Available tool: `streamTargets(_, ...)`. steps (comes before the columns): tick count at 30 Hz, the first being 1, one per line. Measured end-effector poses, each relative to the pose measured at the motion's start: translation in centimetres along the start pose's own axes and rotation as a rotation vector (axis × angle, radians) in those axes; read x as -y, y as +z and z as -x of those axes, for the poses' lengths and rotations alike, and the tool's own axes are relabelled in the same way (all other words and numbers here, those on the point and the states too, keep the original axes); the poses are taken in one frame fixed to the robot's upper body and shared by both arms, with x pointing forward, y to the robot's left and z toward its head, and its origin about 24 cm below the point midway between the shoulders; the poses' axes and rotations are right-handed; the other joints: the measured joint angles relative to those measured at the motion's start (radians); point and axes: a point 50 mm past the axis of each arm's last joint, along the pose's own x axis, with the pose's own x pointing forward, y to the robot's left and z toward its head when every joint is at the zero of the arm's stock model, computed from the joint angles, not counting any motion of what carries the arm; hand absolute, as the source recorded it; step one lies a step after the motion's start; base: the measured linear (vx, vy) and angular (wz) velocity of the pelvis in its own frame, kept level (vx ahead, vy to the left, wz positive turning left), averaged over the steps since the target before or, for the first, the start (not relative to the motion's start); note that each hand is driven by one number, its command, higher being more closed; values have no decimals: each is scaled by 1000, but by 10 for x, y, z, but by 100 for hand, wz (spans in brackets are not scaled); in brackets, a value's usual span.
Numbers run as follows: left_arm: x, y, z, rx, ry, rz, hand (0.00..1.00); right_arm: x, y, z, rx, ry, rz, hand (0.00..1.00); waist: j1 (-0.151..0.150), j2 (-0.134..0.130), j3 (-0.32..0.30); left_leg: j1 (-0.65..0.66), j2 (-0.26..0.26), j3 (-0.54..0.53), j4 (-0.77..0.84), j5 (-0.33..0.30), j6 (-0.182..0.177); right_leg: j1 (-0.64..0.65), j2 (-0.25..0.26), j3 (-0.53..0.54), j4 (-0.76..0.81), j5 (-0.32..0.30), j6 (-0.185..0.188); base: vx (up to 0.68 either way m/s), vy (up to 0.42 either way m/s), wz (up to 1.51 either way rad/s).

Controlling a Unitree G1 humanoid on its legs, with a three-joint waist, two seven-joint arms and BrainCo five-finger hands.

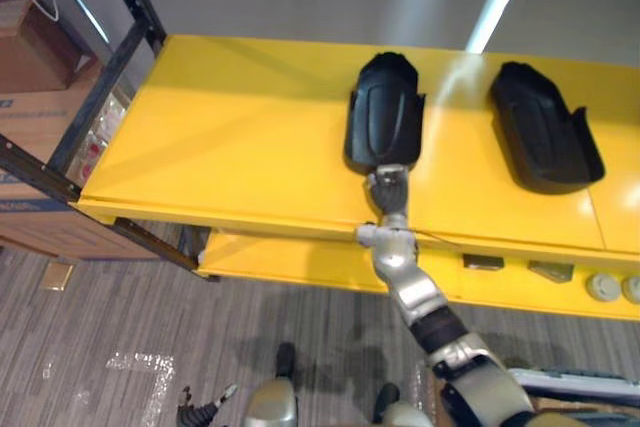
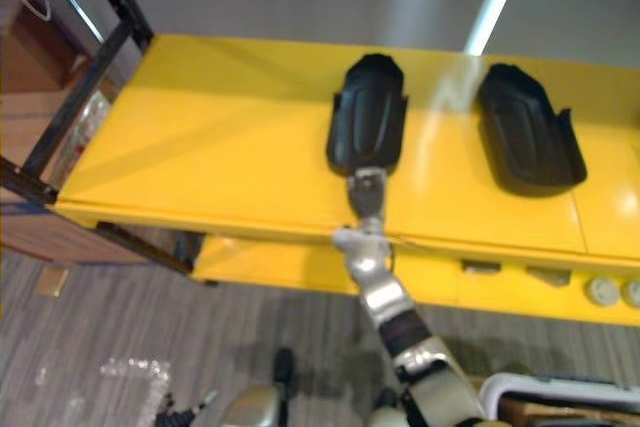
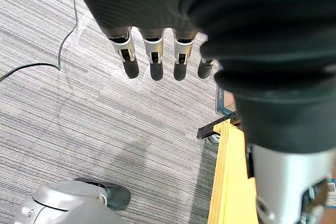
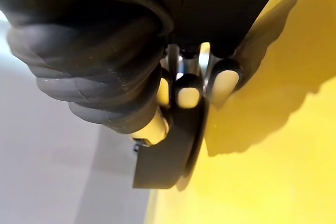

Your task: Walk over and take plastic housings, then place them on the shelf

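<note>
— Where is the piece?
— I see one black housing (image 1: pixel 385 112) lying on the yellow shelf (image 1: pixel 230 137). My right hand (image 1: pixel 389 190) has it by the near end, fingers curled round the edge. A second housing (image 1: pixel 543 132) lies apart to its right, untouched.
— The other hand?
— My left hand (image 3: pixel 152 56) hangs over the grey floor (image 3: pixel 79 119), fingers straight, holding nothing.
— Anything around?
— There's a black rack frame (image 1: pixel 95 87) and cardboard boxes (image 1: pixel 35 117) on the left, and small round parts (image 1: pixel 604 287) on the lower tier (image 1: pixel 290 262). The boxes' print is too small to read, and I can't make out the right thumb.
</note>
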Motion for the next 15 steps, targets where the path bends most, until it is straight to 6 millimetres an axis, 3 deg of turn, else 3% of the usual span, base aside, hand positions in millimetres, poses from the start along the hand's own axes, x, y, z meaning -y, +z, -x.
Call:
streamTargets(11,0,0,0,0,0,1,0,1,-1,-1,0,11,-6,100,1,-1,0,0,1,3,-1,0,0,0,0,1,0,0,1,0,0,0)
streamTargets(14,0,0,0,2,2,3,0,-3,-1,9,32,91,-15,100,-1,-5,3,1,3,7,-1,-1,0,-1,1,4,-3,0,1,0,0,-1)
streamTargets(15,-1,0,0,2,6,6,0,-5,0,21,50,141,-33,100,-1,-11,6,1,5,9,-1,-3,0,-1,1,6,-5,0,1,0,0,-5)
